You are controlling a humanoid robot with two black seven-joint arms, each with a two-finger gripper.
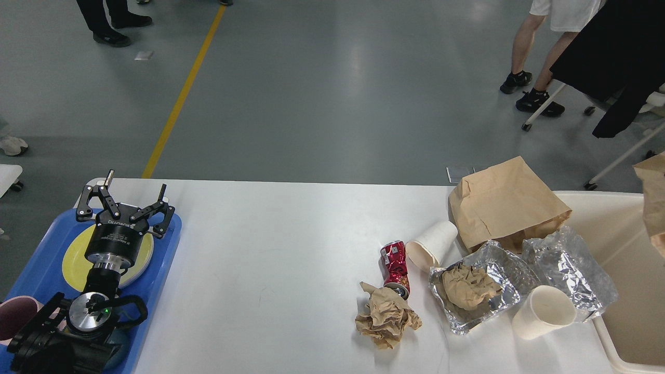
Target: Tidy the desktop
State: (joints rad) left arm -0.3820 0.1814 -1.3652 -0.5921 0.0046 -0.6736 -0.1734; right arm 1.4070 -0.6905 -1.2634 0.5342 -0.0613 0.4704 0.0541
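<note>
1. White and smooth, the desktop fills much of the lower half of the head view, its far edge running across the middle of the picture against a grey floor.
2. At the left end, a blue tray rests on it and carries a yellow plate.
3. My left gripper hovers over the far part of that plate, its two fingers spread wide with nothing between them.
4. My right gripper is outside the picture, so the state of its jaws cannot be told.
5. Toward the right end, a crushed red can lies on the white surface, its near end touching a crumpled brown paper wad.
6. Just right of the can, a white paper cup lies on its side, mouth facing the can.
7. A brown paper bag lies flat behind that cup, at the far right of the tabletop.
8. In front of the bag sits a foil tray holding another ball of crumpled brown paper.
9. A loose sheet of crumpled foil lies just right of the foil tray.
10. A second paper cup lies tipped at the near edge of the foil.
11. A cream bin stands at the right edge, touching the table's end.
12. Another piece of brown paper shows above the bin at the picture's right edge; what holds it is out of view.
</note>
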